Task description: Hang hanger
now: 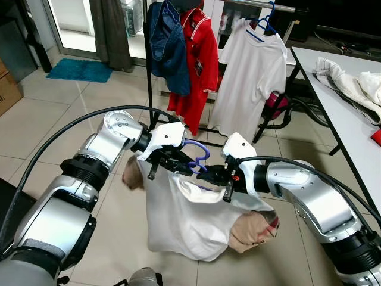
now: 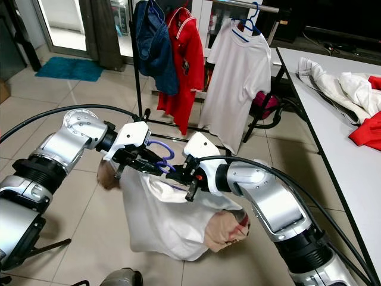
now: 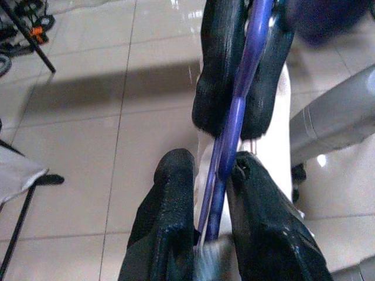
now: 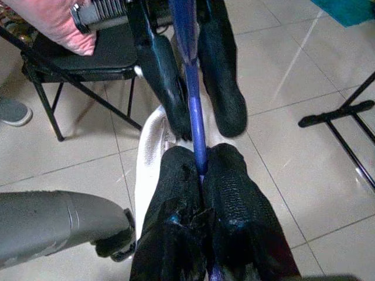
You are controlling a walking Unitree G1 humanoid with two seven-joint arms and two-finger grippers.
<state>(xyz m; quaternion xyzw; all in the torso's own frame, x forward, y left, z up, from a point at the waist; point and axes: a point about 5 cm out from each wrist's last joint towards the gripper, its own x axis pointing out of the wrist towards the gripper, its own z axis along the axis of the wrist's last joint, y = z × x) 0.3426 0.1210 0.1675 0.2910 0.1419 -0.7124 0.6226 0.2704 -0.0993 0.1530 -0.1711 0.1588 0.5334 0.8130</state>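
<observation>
Between the two arms, low over the tiled floor (image 1: 71, 113) and well short of the rack (image 1: 146, 71), you hold a purple hanger (image 1: 197, 156) carrying a white shirt (image 1: 178, 220) with tan checked sleeves hanging at either side. Left gripper (image 1: 172, 164): fingers (image 3: 170, 234) closed on the hanger's thin bar, as its wrist view shows. Right gripper (image 1: 215, 177): fingers (image 4: 225, 193) pinched shut on the same bar from the opposite side, tips nearly meeting the left's. Judge the hanger as light, stiff, smooth plastic, liable to twist or slide in a narrow pinch; the shirt is soft, limp and hangs slack, so its weight will likely swing as you lift. Take hold near the neck below the hook, leaving the hook free for the rail. Hung already on the rack: a blue garment (image 1: 168, 47), a red shirt (image 1: 199, 65) and a white tee (image 1: 250, 77).
</observation>
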